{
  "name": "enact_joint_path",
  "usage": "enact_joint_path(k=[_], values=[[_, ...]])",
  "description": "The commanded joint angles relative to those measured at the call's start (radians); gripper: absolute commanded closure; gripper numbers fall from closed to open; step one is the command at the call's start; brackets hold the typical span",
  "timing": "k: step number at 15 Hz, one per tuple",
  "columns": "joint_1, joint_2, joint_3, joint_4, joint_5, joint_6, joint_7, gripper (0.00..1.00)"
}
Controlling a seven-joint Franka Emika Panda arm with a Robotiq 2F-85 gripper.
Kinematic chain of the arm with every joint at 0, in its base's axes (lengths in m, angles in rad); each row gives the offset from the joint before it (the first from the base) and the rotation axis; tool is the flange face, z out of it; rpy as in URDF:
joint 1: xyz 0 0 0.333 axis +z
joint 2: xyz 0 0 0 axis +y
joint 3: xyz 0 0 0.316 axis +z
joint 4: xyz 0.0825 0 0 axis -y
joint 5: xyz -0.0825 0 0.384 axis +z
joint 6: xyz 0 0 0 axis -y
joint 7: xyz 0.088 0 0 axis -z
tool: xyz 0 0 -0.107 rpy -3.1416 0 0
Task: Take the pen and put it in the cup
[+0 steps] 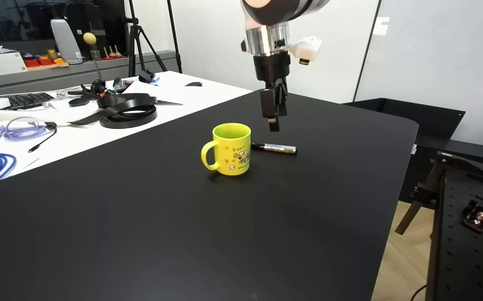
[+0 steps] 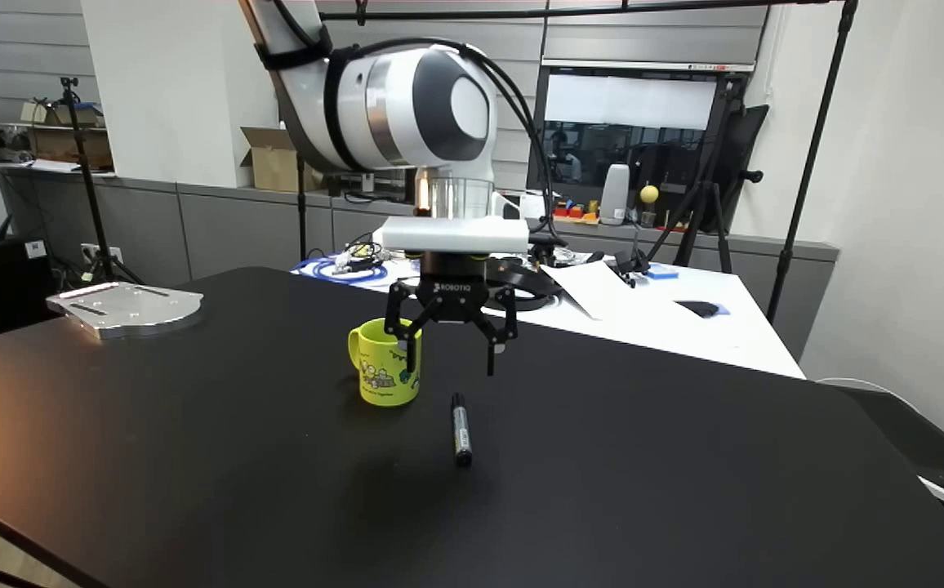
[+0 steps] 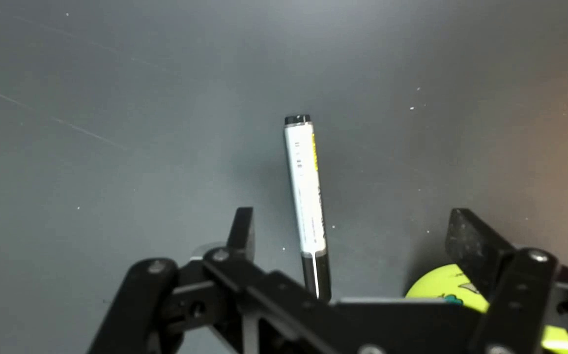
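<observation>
The pen lies flat on the dark table, beneath the gripper with air between; in the wrist view its long axis runs almost square to the line joining the fingertips, so little turning of the wrist seems called for; the jaws stand well apart and hold nothing. The pen shows between them there, nearer the finger at that view's left; its pale barrel reaches out ahead, its longer black end back under the gripper; a slight sideways correction before closing may help. The yellow cup stands upright near that black end, and the pen is apart from it in an exterior view; in the wrist view the cup shows partly behind the opposite finger, which may knock it if the gripper is lowered carelessly.
</observation>
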State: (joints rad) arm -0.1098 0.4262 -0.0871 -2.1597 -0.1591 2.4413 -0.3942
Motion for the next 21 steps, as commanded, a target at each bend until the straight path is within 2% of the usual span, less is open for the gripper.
enact_joint_path(k=[1, 8, 16, 18, 21], values=[[-0.028, 0.044, 0.007, 0.017, -0.001, 0.011, 0.022, 0.00], [-0.025, 0.113, -0.004, 0.049, -0.044, 0.034, 0.035, 0.00], [-0.030, 0.216, -0.015, 0.149, -0.050, 0.022, 0.040, 0.00], [-0.032, 0.233, -0.015, 0.167, -0.049, 0.021, 0.036, 0.25], [-0.035, 0.256, -0.012, 0.190, -0.049, 0.027, 0.029, 0.47]])
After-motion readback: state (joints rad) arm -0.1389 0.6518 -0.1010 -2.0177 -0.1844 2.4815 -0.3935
